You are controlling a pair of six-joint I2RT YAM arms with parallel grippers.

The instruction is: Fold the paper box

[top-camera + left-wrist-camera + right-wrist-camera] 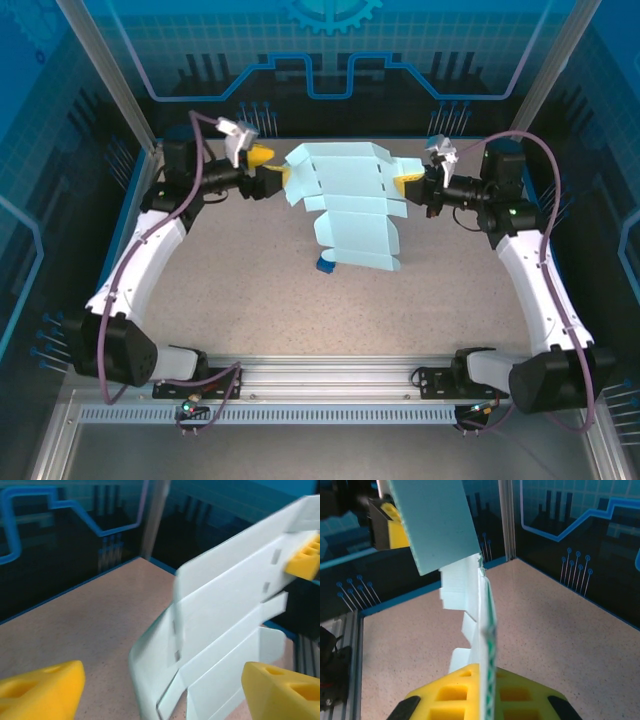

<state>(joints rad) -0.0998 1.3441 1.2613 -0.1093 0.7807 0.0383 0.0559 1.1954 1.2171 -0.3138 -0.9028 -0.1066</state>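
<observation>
Box [350, 205] held up near the tabletop's far edge, spanning between my grippers. Right gripper [412, 180] pinches its right edge; left gripper [268, 170], jaws wide, moves just beside its left edge.

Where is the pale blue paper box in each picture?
Top external: the paper box is in the middle of the picture.
Left wrist: it fills the right half, tilted.
Right wrist: it runs edge-on up the middle, with a big panel at top left.
Shared landmark: the yellow-tipped right gripper pinching the box's edge.
</observation>
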